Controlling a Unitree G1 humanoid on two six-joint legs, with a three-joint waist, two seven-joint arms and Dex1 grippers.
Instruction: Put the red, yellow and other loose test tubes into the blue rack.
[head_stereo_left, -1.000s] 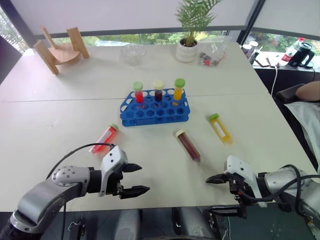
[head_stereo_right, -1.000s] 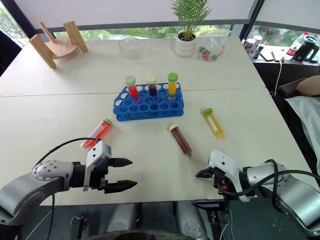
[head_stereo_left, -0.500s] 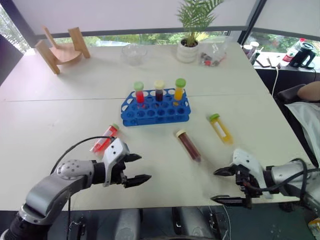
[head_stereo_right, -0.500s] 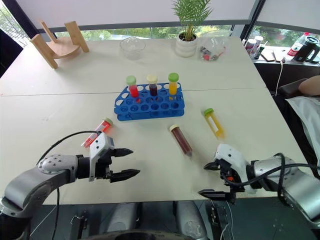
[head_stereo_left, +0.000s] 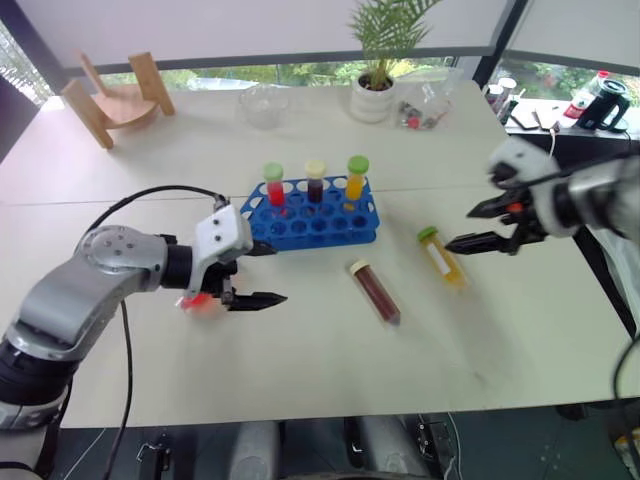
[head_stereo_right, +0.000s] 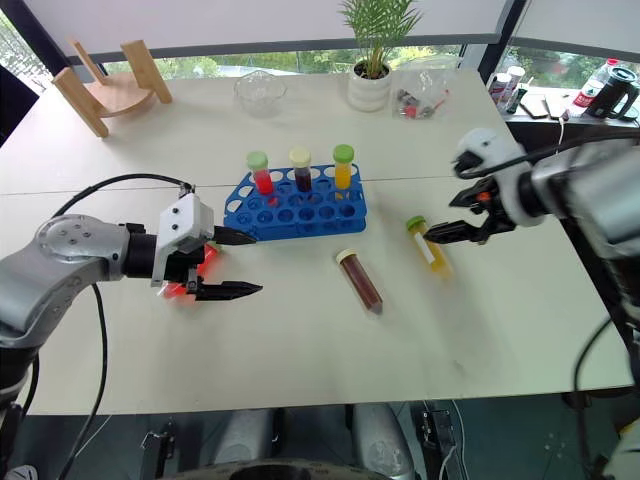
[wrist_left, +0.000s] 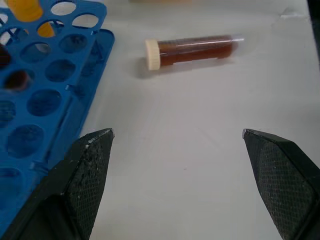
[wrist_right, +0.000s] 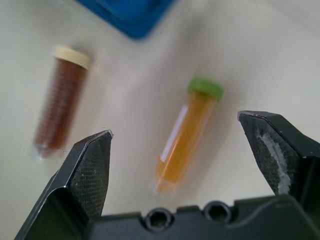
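Mid-surface: blue rack, three tubes standing in it.
Right tool: spread, empty, above yellow tube.
Advice: straddle the tube's middle before closing.
Left tool: spread, empty, right of red tube.

Right gripper (jaws apart) above yellow tube.

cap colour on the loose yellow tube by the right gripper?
Green. The yellow tube has a green cap, clearest in the right wrist view.

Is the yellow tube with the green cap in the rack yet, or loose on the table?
Loose. The yellow tube lies flat on the table, right of the blue rack.
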